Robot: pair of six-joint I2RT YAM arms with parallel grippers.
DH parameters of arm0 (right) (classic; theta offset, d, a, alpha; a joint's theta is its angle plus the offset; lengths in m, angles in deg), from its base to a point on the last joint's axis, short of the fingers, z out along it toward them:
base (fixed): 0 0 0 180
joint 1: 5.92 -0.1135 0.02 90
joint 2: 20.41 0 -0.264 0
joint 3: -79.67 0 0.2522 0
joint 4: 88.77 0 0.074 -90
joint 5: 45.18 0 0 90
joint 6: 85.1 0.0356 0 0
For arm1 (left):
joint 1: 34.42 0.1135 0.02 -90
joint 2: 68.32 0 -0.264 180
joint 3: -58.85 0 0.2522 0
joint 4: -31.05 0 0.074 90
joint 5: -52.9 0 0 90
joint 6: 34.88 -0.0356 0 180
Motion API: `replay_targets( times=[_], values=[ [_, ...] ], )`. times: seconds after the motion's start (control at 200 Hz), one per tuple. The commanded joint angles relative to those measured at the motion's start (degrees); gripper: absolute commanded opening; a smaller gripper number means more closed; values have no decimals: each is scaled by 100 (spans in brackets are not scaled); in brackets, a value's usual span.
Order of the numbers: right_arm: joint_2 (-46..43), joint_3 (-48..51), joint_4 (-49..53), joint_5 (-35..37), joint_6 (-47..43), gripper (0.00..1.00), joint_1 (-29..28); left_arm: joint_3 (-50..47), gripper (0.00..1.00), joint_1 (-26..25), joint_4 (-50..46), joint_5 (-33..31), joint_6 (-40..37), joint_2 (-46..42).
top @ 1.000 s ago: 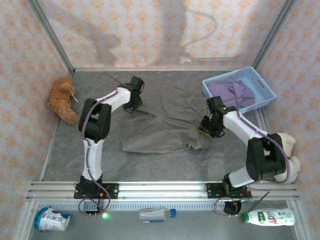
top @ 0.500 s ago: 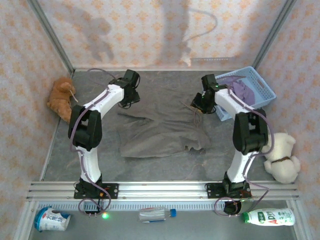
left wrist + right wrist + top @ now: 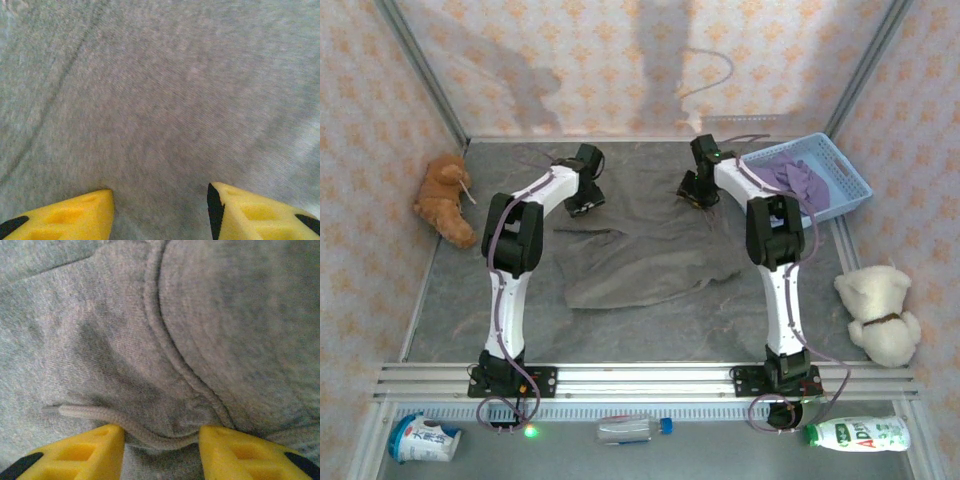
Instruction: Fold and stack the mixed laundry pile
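Knit this limp would sag, so you did best pinching the grey hoodie (image 3: 640,260) at the thick waistband (image 3: 152,300); left gripper (image 3: 160,210) and right gripper (image 3: 161,447) stood parted, empty.

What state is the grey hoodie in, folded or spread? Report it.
Spread, not folded: the grey hoodie lies flat across the table, wrinkled, with no neat fold visible from above.

Both arms stretched far forward; left end effector (image 3: 160,210), right end effector (image 3: 161,450): jaws parted.
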Motion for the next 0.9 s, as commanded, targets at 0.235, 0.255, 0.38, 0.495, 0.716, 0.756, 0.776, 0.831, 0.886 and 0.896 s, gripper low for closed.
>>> replay_targets(
  times=[0.235,0.255,0.38,0.495,0.716,0.756,0.776,0.831,0.886,0.896],
  values=[
    [-375,-770,713,-149,-733,61,41,2996,79,508,-1468,157,-631,1376],
    [-504,-647,739,-158,-773,61,41,3162,83,512,-1556,166,-682,1380],
    [-1502,555,750,-112,-962,72,45,3201,100,512,-1845,161,-948,866],
    [-2373,1689,715,-75,-1014,92,65,1809,100,508,-1430,297,-949,-276],
    [-3600,3634,513,-234,-933,95,213,-1572,100,317,-402,685,-229,-2672],
    [-3795,3962,406,-283,-903,95,265,-2115,100,241,-241,728,-31,-3014],
    [-3884,4081,354,-331,-893,95,296,-2370,100,205,-173,747,51,-3184],
    [-4087,4466,183,-466,-884,94,371,-3012,100,86,-17,701,286,-3632],
    [-4187,4763,6,-617,-886,94,425,-3602,100,-69,144,657,498,-4071],
    [-4191,4815,-24,-636,-891,94,438,-3710,100,-96,179,647,542,-4149]
  ],
)
